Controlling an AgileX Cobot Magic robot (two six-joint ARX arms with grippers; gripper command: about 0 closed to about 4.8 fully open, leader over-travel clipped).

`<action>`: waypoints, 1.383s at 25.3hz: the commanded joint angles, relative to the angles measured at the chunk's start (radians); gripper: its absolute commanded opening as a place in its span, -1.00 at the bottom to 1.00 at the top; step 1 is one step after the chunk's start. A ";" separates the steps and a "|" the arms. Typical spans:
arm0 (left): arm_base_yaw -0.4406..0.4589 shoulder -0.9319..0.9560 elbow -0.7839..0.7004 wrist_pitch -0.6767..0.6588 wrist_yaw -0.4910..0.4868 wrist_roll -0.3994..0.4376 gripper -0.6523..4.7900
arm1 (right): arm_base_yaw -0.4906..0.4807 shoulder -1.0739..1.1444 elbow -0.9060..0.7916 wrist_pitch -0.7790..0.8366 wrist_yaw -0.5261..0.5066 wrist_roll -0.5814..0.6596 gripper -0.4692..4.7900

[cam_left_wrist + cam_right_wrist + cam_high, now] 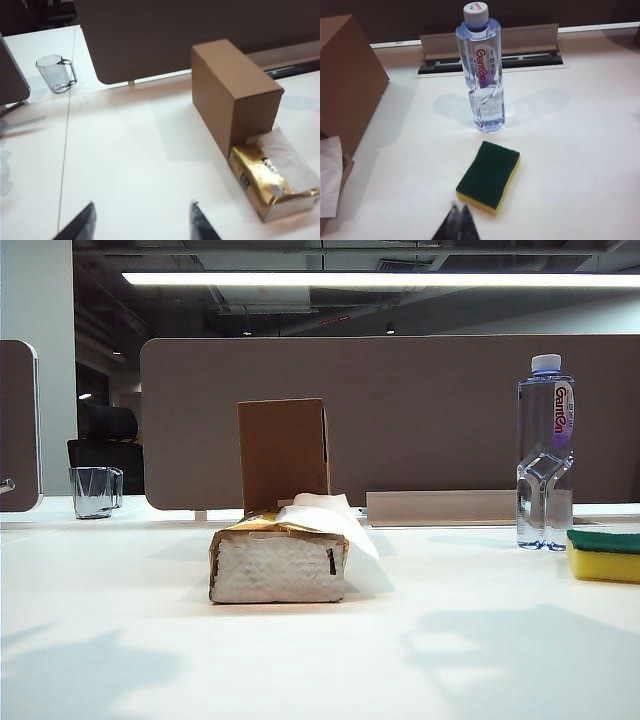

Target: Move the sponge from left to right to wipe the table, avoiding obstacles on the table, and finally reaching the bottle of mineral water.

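Smooth white table (580, 150) — foam sponge (489, 176) free, right fingers (457, 222) together, left fingers (84, 224) apart.

White table (120, 640) looks smooth and matt, faintly sheeny; sponge (490, 176) near its right edge is yellow porous foam under a rough dark green scouring layer. Bottle of mineral water (482, 75) is clear glossy plastic with white cap and shiny printed label; the box (232, 92) is matt brown cardboard. Tissue pack (272, 182) has crinkled shiny gold film with soft white paper poking out; mug (57, 74) by the far left corner looks like clear glass.
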 commanded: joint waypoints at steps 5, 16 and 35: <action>0.000 -0.096 -0.002 -0.143 -0.069 0.033 0.12 | 0.046 -0.154 -0.140 0.008 -0.022 -0.003 -0.83; 0.000 -0.363 -0.261 -0.018 -0.066 -0.179 0.00 | 0.079 -0.211 -0.256 0.129 -0.023 0.024 -0.83; 0.000 -0.376 -0.696 0.498 -0.070 -0.256 -0.20 | 0.080 -0.233 -0.603 0.501 -0.026 0.072 -0.83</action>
